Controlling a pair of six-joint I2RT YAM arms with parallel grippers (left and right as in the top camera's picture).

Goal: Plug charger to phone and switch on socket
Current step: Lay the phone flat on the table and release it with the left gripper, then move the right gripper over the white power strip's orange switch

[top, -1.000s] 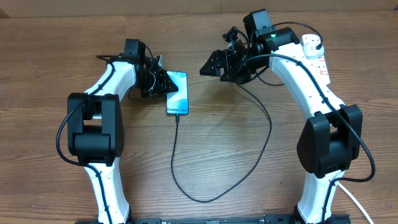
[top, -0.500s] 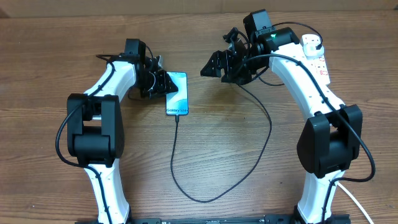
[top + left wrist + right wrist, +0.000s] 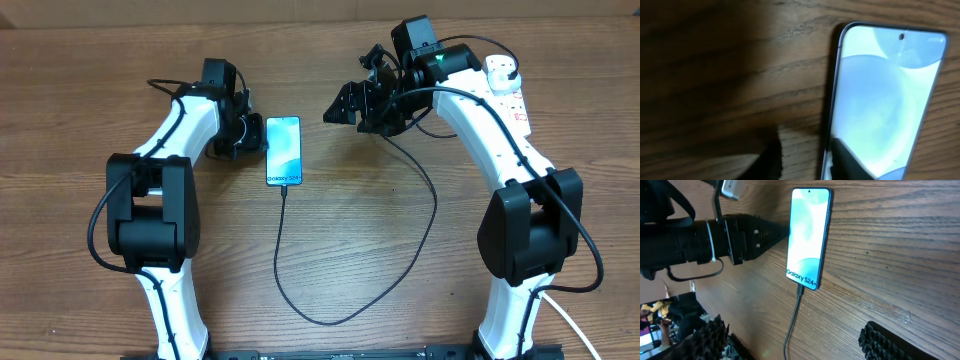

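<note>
Phone (image 3: 284, 150) lay flat on tabletop (image 3: 400, 280), upper centre of overhead, charger (image 3: 430, 200) at its bottom port; socket (image 3: 508, 85) upper right. Left hand (image 3: 807, 162) sat at phone's left edge, partly open; right hand (image 3: 795, 345) spread, empty. Phone probably slick, fragile glass: take long edges. Cable limp.

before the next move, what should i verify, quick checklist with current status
1. The charger is seated in the phone: ok, its tip sits in the bottom edge.
2. The left gripper is clear of the phone: cannot tell, one finger overlaps the screen edge.
3. The right gripper is free: ok, open and empty.
4. The charger has slack: ok, it loops loosely on the table.
5. Switch position on the socket: cannot tell, too small overhead.
</note>
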